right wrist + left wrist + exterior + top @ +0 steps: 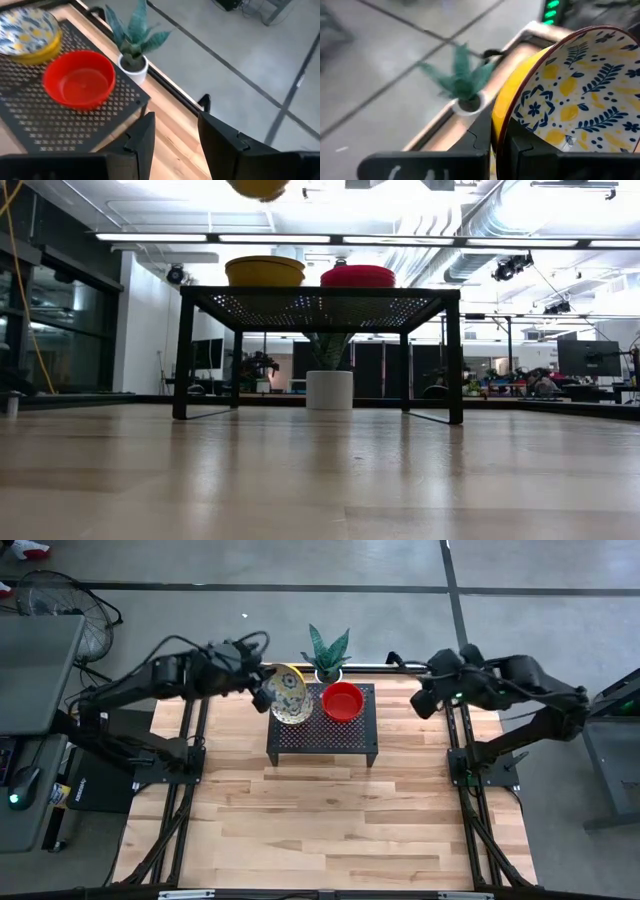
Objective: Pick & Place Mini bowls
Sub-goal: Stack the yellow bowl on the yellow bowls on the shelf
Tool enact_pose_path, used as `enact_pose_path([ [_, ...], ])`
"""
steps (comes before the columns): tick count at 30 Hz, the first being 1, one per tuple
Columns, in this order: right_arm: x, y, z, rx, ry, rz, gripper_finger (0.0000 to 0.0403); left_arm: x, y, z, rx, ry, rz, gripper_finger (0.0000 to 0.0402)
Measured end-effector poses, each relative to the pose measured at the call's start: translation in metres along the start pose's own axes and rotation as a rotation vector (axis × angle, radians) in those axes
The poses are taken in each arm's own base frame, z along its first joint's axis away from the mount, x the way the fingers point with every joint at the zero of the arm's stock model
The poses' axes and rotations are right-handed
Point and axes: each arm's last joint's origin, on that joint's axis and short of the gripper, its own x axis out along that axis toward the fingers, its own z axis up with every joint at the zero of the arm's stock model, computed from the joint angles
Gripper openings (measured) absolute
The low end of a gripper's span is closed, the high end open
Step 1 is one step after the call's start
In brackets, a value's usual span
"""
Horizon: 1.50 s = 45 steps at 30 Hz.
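Note:
A black perforated stand [322, 740] at the table's far middle carries a red mini bowl [342, 700] and a yellow patterned mini bowl [265, 271]. A second yellow mini bowl [285, 686], patterned with blue leaves and lemons, hangs tilted above the stand's left end, with my left gripper [262, 695] shut on it. My right gripper [425, 700] hovers open to the right of the stand; nothing is between its fingers [175, 135]. My left gripper [501, 145] pinches the held bowl by its rim [501, 131], one finger against the patterned inside and one against the yellow outside. The fingers come from the table's left, slanting down. The bowl is lifted clear of the stand and stands on edge, its opening turned sideways.
A green plant in a white pot [327, 658] stands just behind the stand at the table's far edge. Bare wooden tabletop [330, 830] stretches in front of the stand. A fan [60, 605] and desks lie beyond the table's left side.

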Motion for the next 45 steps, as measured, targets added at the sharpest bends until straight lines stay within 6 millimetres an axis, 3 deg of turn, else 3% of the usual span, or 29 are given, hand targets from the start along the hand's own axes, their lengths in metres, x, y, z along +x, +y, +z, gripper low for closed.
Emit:
enact_pose_path([
  [6,0.018,0.011,-0.013,-0.046,0.055,-0.022,0.0137,0.004,0.021,0.007,-0.034,0.09,-0.175,0.0007],
  [11,0.029,0.017,-0.027,-0.049,0.073,0.016,0.0138,0.01,0.04,0.001,-0.091,0.187,-0.162,0.0007],
  [22,0.037,0.022,-0.058,0.029,0.075,0.129,0.0138,0.055,0.053,-0.008,-0.261,0.418,-0.335,0.0007],
  [33,0.031,0.025,-0.073,0.035,0.079,0.173,0.0138,0.064,0.056,-0.016,-0.343,0.517,-0.266,0.0007],
  [45,0.027,0.029,-0.075,0.035,0.066,0.19,0.0138,0.071,0.058,-0.019,-0.411,0.552,-0.151,0.0007],
])
